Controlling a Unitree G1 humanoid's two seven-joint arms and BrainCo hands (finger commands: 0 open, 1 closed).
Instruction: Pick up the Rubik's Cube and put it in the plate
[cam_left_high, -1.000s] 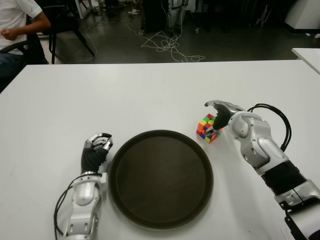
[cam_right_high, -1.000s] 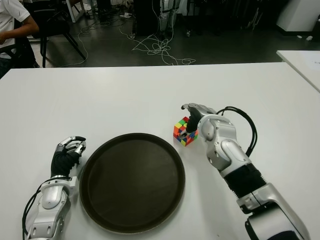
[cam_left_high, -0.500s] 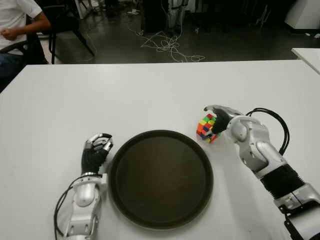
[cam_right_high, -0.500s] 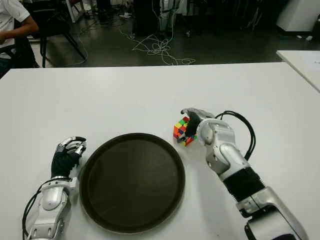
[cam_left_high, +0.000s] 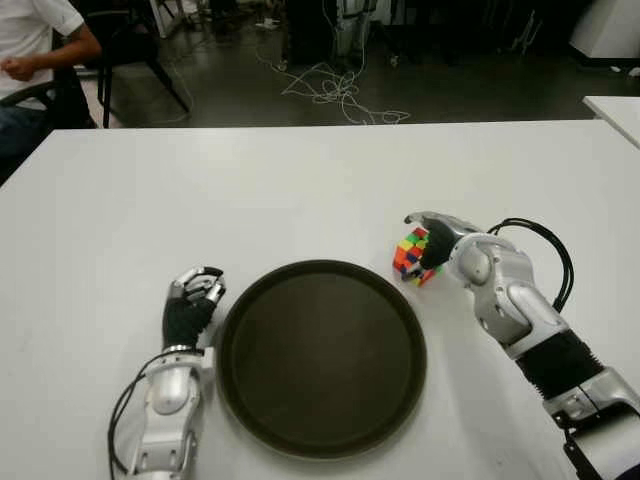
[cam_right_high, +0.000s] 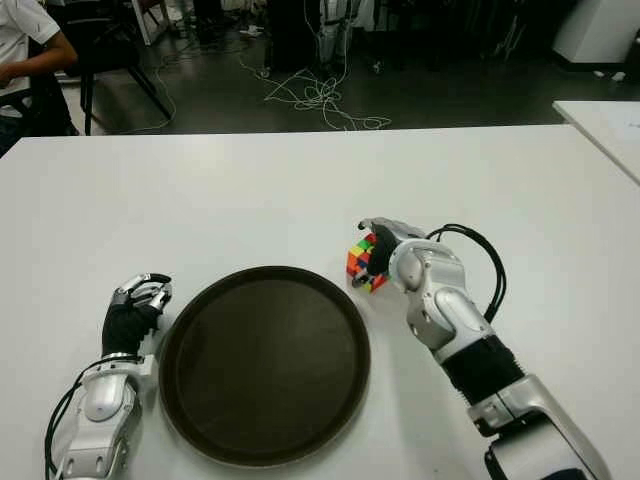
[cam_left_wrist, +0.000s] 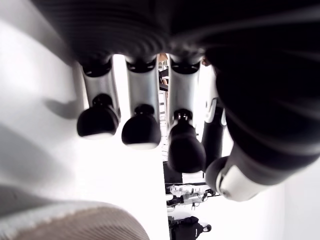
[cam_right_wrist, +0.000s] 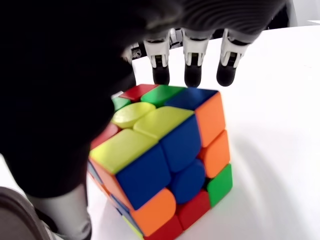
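the round dark brown plate sits near the white table's front edge, with the left hand curled and holding nothing just left of it. bare table lies beyond. past the plate's right rim, the right hand cups the multicoloured rubik's cube, fingers over its far top edge.

We see the Rubik's Cube, scrambled in many colours, sitting tilted on the white bench just off the plate's rim at about two o'clock. The plate is round, dark brown, shallow and lying flat.
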